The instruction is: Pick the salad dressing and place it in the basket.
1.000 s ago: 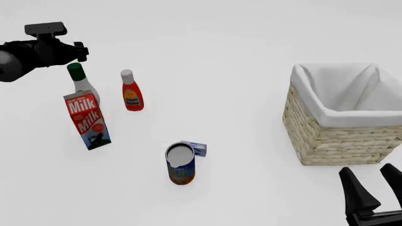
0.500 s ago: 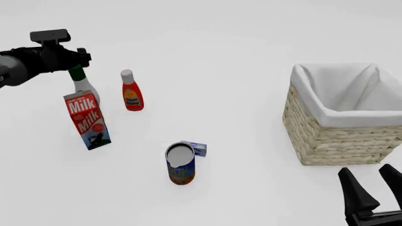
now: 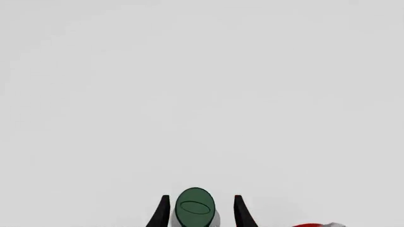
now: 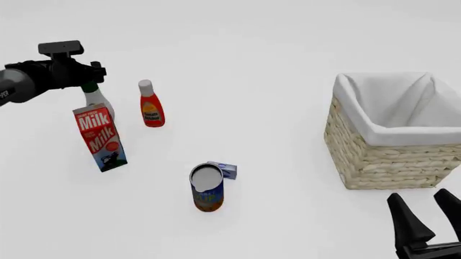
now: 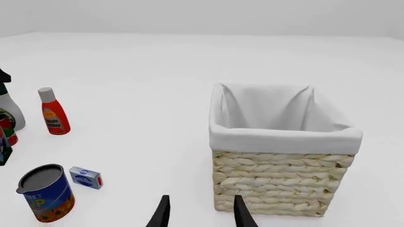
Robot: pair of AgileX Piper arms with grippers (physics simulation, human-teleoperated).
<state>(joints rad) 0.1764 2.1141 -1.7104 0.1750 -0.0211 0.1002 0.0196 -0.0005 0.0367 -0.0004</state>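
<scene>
The salad dressing (image 4: 96, 97) stands at the far left, a white bottle just behind the milk carton (image 4: 101, 137). My left gripper (image 4: 89, 75) is down over its top. In the left wrist view the dark green cap (image 3: 194, 208) sits between the two fingertips (image 3: 162, 213) with a gap on each side, so my left gripper (image 3: 200, 213) is open. The salad dressing (image 5: 9, 112) also shows at the edge of the right wrist view. The basket (image 4: 394, 141) stands at the right, wicker with white lining. Near the front right corner my right gripper (image 4: 429, 221) is open and empty, facing the basket (image 5: 281, 187).
A small red bottle (image 4: 150, 106) with a white cap stands right of the salad dressing. A tin can (image 4: 207, 188) and a small blue box (image 4: 225, 170) sit mid-table. The can (image 5: 45, 193) and the box (image 5: 86, 177) also show in the right wrist view.
My left gripper has come down and slightly right, so its fingers now straddle the green cap. The right arm and all objects stayed put.
</scene>
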